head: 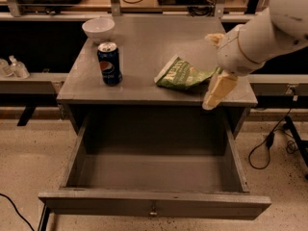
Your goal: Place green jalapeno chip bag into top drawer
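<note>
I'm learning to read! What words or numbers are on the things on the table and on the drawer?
On the green jalapeno chip bag: white lettering, too blurred to read.
On the blue soda can: a round red, white and blue emblem, no readable letters.
On the white bowl and the top drawer: no text seen.
On the hand, hanging by the bag's right end at the table front edge: no text seen.

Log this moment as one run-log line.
gripper: at table front edge, beside bag | bag: lying on table | drawer: open, no bag inside | can, bowl: on table
</note>
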Controlling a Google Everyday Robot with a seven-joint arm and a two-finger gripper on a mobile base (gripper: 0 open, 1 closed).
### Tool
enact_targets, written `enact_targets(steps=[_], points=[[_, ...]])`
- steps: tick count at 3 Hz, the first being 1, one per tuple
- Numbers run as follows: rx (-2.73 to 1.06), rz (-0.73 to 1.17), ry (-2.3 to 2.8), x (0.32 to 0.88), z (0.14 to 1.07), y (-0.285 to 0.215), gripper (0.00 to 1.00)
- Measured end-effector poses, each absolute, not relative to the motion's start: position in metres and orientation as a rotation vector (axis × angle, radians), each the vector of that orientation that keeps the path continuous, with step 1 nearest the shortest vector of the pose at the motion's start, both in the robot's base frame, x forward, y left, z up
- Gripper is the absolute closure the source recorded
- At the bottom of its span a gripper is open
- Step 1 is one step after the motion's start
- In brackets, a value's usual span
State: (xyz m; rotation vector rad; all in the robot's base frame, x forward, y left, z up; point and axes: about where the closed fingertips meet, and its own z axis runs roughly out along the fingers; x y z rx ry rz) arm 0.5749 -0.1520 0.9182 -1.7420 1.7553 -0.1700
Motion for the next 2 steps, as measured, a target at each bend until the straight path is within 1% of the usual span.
enact_targets(steps=[1,2], points=[[-1.733,-0.135,1.738,0.5903,0.8992,-0.146,0.17],[-1.725,-0.085,1.678,0.598,0.8929,-0.1455,0.41]])
